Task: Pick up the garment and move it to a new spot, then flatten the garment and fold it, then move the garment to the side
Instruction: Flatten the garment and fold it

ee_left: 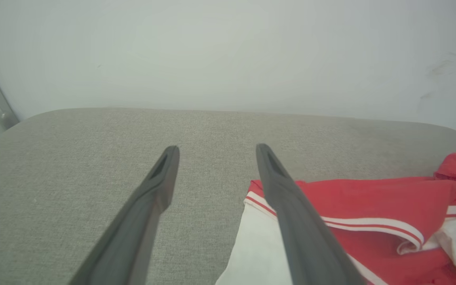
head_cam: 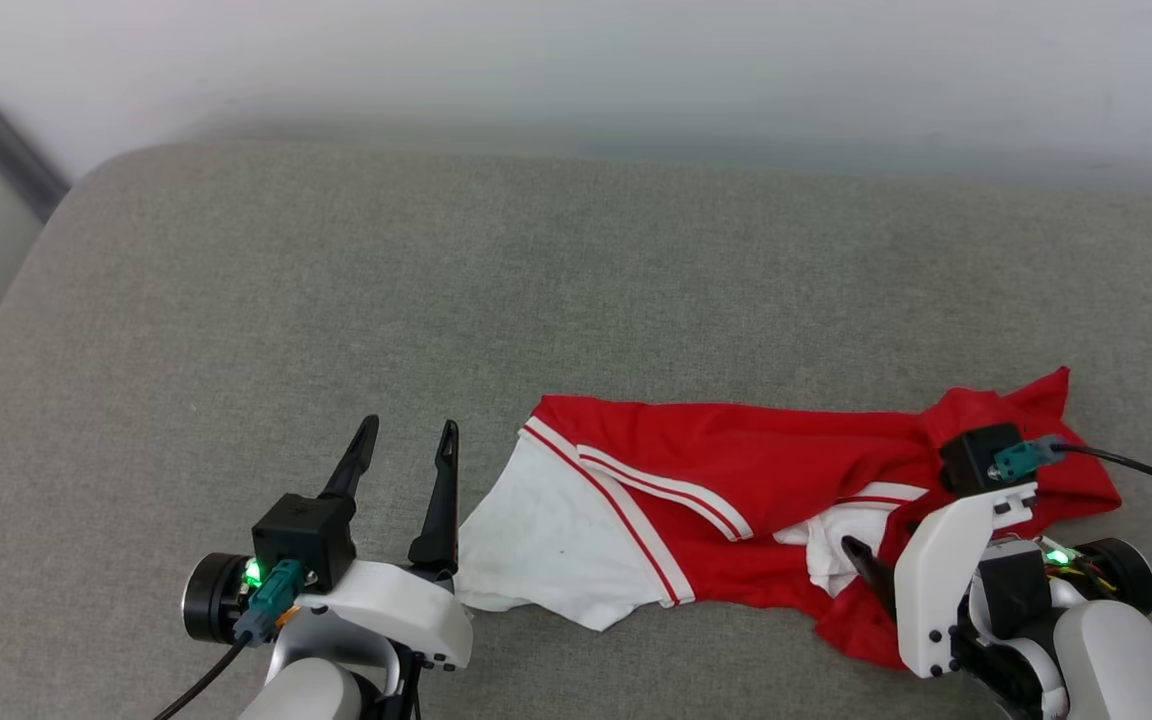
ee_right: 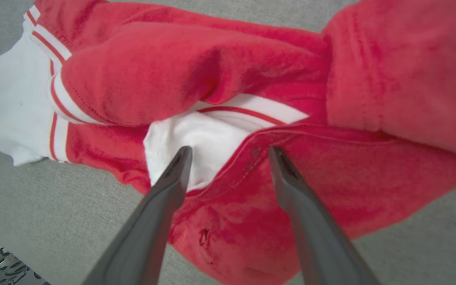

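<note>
While garment [head_cam: 786, 460] lies bunched, lettering hidden, right fingers [ee_right: 160, 209] apart

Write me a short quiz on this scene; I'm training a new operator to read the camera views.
1. Short answer: does the garment lie flat or bunched up on the grey cushion?
2. True or false: the left jaws are shut on the white sleeve.
3. Pick one. The right jaws point at: A) bare cushion; B) the garment's red hem and white fabric; C) the wall.
Key: 1. Bunched up. 2. False: they stand open beside it, holding nothing. 3. B.
</note>
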{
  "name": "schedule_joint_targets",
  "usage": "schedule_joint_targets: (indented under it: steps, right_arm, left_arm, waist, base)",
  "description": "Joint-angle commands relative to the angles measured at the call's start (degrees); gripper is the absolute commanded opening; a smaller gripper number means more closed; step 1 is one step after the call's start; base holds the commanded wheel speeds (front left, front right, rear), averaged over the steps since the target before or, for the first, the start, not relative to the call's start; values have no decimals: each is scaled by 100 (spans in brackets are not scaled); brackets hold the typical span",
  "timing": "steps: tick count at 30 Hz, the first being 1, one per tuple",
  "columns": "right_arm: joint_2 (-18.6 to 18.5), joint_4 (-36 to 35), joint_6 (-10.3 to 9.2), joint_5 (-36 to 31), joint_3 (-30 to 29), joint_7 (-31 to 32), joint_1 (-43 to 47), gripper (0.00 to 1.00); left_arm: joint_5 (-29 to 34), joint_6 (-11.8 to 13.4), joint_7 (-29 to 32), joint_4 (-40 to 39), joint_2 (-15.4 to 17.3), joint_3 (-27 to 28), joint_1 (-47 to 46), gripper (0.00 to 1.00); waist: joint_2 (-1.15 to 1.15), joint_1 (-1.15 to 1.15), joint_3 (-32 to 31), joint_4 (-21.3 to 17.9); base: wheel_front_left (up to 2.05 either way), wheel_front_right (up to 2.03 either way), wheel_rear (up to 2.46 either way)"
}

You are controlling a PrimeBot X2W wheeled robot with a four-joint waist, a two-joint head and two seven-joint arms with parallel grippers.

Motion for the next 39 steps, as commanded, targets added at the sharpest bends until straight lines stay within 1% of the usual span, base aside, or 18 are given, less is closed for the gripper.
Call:
schedule_joint_targets:
  steps: [1,2,3,4,9,12,14,19,23,25,26,27,28,32,34,37,39]
  right_arm:
    - [-42,55,-3,-43,-3,65,-86,100]
    - [-54,89,-3,-71,-30,120,-91,47]
    - [-61,109,-3,-85,-50,160,-99,14]
    - [-65,103,-3,-98,-61,180,-108,0]
    - [-98,-166,-3,-131,-284,115,65,0]
    - [-91,-416,-3,-166,-617,35,272,0]
    - [-57,-616,-3,-212,-931,-15,458,0]
    - [241,-937,-3,-278,-1954,-74,1085,0]
    - [471,-713,-3,-127,-2781,-153,1514,0]
    - [517,-501,-3,-187,-3009,-244,1661,0]
    - [541,-351,-3,-152,-3057,-339,1686,13]
    - [549,-220,-3,-138,-3054,-479,1702,61]
    - [557,-97,-3,-118,-3042,-635,1689,100]
    - [561,158,-2,3,-2851,-1254,1549,100]
    - [562,144,-3,2,-2797,-1368,1540,100]
    - [560,-135,-2,-98,-2663,-1629,1559,100]
    - [562,-420,-2,-169,-2562,-1698,1620,100]
  left_arm:
    - [14,-9,-37,26,-7,14,-77,100]
    - [15,-12,-42,40,-17,13,-91,100]
    - [15,-13,-50,59,-25,16,-98,100]
    - [11,-12,-58,75,-28,19,-105,100]
    - [-26,17,-102,164,-29,48,-10,100]
    - [-42,14,-115,178,-4,50,38,100]
    - [-32,25,-113,178,20,51,88,100]
    - [-62,51,-71,149,68,35,184,100]
    - [-73,79,-30,101,80,2,231,100]
    - [-75,76,-9,81,93,-11,233,100]
    - [-80,79,-2,74,103,-10,238,100]
    - [-83,84,7,58,115,-6,244,100]
    - [-82,90,12,52,127,-1,250,100]
    - [-80,116,21,4,177,17,276,100]
    - [-81,123,28,-8,193,20,289,100]
    - [-90,149,54,-37,220,22,325,100]
    - [-99,177,55,-41,238,30,361,100]
  waist:
    - [0,0,66,31]
    - [0,0,78,33]
    - [0,0,87,32]
    - [0,0,93,28]
    - [0,0,-24,-94]
    - [0,0,-127,-175]
    - [0,0,-202,-240]
    - [0,0,-358,-393]
    - [0,0,-435,-459]
    - [0,0,-446,-472]
    - [0,0,-451,-485]
    - [0,0,-449,-498]
    - [0,0,-447,-514]
    - [0,0,-448,-575]
    - [0,0,-454,-588]
    - [0,0,-493,-619]
    - [0,0,-548,-647]
  base:
    - [0,0,0]
    - [0,0,0]
    - [0,0,0]
    - [0,0,0]
    - [0,0,0]
    - [0,0,0]
    - [0,0,0]
    - [0,0,0]
    - [0,0,0]
    - [0,0,0]
    - [0,0,0]
    - [0,0,0]
    - [0,0,0]
    - [0,0,0]
    - [0,0,0]
    - [0,0,0]
    - [0,0,0]
